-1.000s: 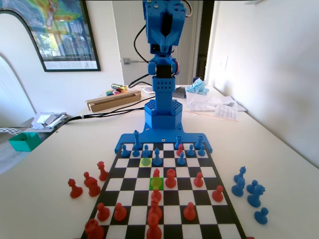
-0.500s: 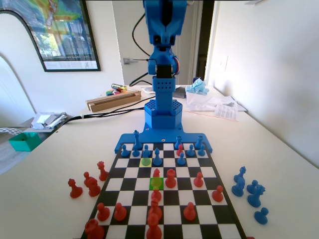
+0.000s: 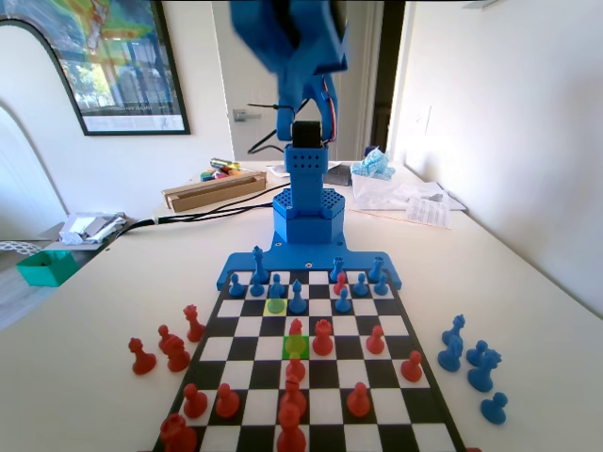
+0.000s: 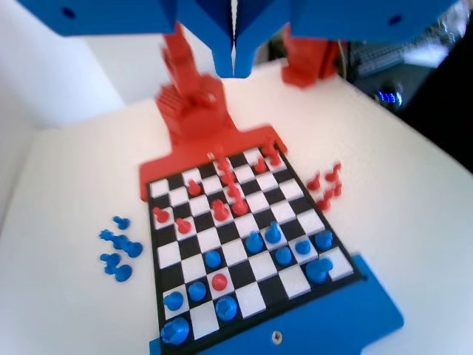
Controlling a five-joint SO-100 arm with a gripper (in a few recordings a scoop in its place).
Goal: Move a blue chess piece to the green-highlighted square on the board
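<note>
The white desk [image 3: 85,330] carries the flat black-and-white chequered board [image 3: 332,388]. High above it the blue plastic fingers [image 4: 233,63] are clenched, empty. The bright green square [image 3: 295,346] has red pawns at 12 and 6 o'clock. The small round-headed blue pawn [image 3: 276,286] stands just above the yellow square.

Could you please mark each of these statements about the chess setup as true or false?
1. The fingers are raised well above the board. True.
2. The fingers grip a blue pawn. False: in the wrist view they are closed together with nothing between them.
3. A blue piece stands on the green square. False: nothing blue is on it; a red piece stands just behind it in the fixed view.
4. In the fixed view, a group of blue pieces stands on the table to the right of the board. True.
</note>
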